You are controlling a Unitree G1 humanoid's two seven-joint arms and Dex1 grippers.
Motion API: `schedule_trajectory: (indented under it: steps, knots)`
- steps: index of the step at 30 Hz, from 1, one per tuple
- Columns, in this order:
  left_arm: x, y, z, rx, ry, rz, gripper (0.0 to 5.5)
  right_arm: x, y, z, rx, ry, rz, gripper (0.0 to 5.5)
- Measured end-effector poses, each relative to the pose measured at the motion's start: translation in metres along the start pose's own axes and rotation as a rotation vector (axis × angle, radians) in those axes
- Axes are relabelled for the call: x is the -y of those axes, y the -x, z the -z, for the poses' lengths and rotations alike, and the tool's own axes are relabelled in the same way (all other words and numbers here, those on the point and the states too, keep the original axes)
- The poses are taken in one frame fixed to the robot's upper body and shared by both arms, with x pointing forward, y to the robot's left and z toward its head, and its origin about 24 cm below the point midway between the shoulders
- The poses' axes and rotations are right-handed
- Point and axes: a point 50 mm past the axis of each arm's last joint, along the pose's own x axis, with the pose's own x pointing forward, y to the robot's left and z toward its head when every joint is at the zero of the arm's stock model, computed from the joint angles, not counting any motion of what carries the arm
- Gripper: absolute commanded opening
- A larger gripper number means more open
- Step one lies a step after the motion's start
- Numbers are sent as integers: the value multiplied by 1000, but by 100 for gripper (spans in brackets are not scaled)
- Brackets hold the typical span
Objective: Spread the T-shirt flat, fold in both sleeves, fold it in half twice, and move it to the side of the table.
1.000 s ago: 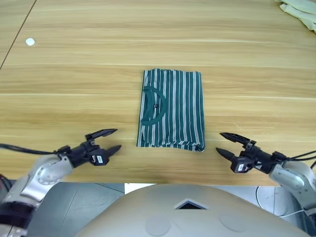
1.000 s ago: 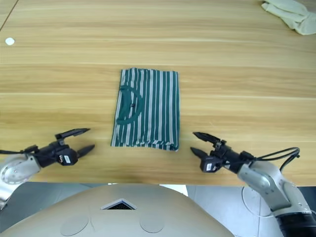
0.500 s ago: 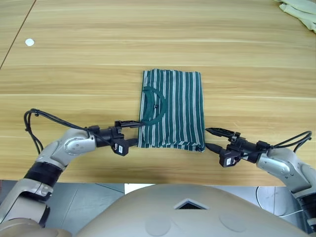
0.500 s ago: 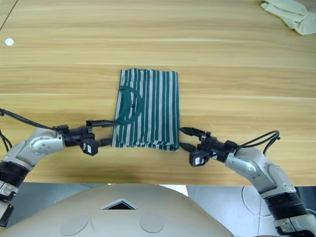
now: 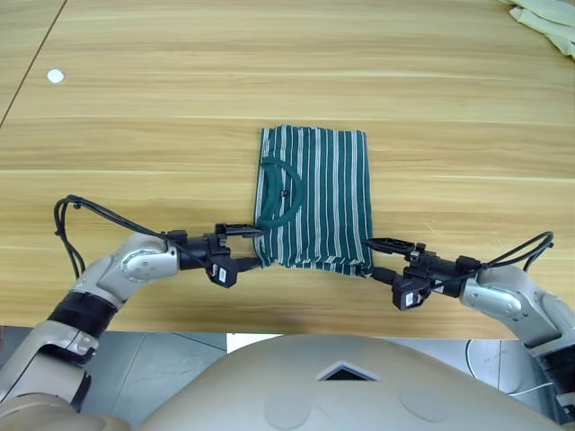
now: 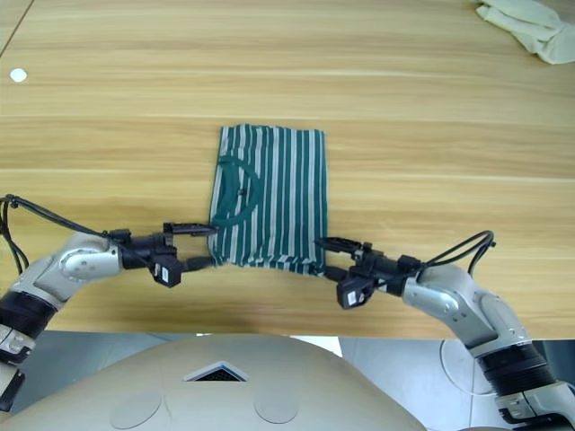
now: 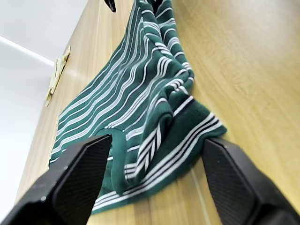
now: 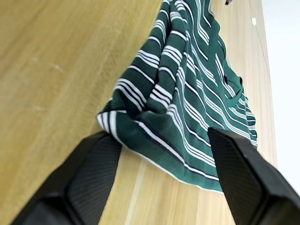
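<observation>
so the T-shirt point(image 5: 313, 199) sits roughly in the middle of the table point(image 5: 269, 72), a bit toward the robot's edge, as a tidy striped rectangle with the collar point(image 5: 278, 193) showing along its left side; no sleeves poke out, so my guess is the sleeve folds and probably the first half fold are done, and this is the setup for the second one; both arms are down low over the wood, one at each near corner; the left gripper point(image 5: 244, 246) straddles the near-left corner and the right gripper point(image 5: 374, 256) straddles the near-right one, which makes sense, since you'd want both ends of the same hem picked up together or the stack goes crooked; both pincers are partly open and neither has hold of anything yet; in the left wrist view the fingers point(image 7: 75, 173) stand either side of the corner with gaps to the cloth, and it's the same for the fingers point(image 8: 93, 173) in the right wrist view; each corner looks a little rumpled and raised off the wood, which should give the jaws something to bite; the tricky bit, I reckon, is that it's several layers thick, so a shallow pinch might catch only the top ones and leave the rest behind; there's also a pale cloth point(image 5: 546, 18) bunched at the far right corner and a small white dot point(image 5: 56, 76) far left, both well apart from the action
</observation>
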Motion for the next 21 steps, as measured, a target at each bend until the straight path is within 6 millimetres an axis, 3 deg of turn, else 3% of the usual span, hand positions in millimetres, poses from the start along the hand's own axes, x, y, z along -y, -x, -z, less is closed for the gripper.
schedule_trajectory:
  steps: [4,17,21]
  knots:
    - [0,-2,-1,7,-4,6,344,-1,-1,-1,9,-5,-2,311]
    - [10,-4,1,18,20,45,118,-7,-7,-1,22,-22,-34,86]
    - [9,-5,1,23,12,66,74,-8,-7,-2,23,-23,-34,23]
